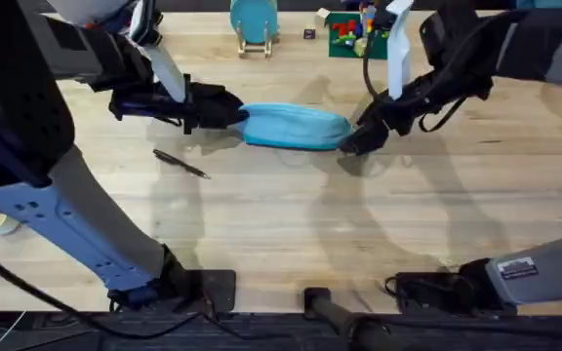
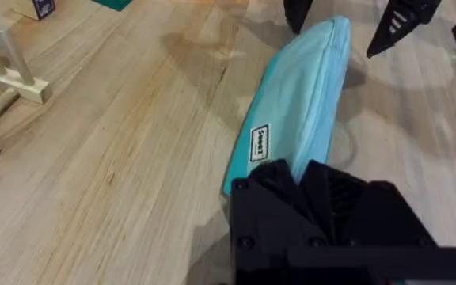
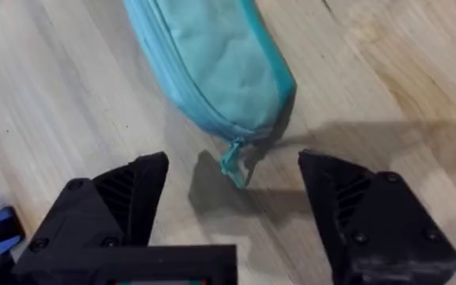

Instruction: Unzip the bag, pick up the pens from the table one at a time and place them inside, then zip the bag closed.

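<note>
On the table [image 1: 281, 224], a single dark pen [image 1: 181, 163] lies at a slant left of the middle, apart from everything else and nearer the front edge than the bag. Just beyond it, the left gripper [image 1: 234, 114] is clamped on the left end of the bag [image 1: 296, 127]; in the left wrist view its black fingers [image 2: 291, 190] are pressed together over the turquoise fabric, beside a small white label [image 2: 259, 143]. The bag lies lengthwise across the middle of the table, toward the far edge, its zipper shut along its length. At its right end, the right gripper [image 1: 351, 143] hangs with its jaws spread wide; in the right wrist view the fingers [image 3: 133, 194] straddle the small zipper pull [image 3: 233, 162] without touching it. Along the far edge, a round teal disc on a wooden stand [image 1: 253, 21] sits left of a green tray [image 1: 355, 34] of colourful bits.
</note>
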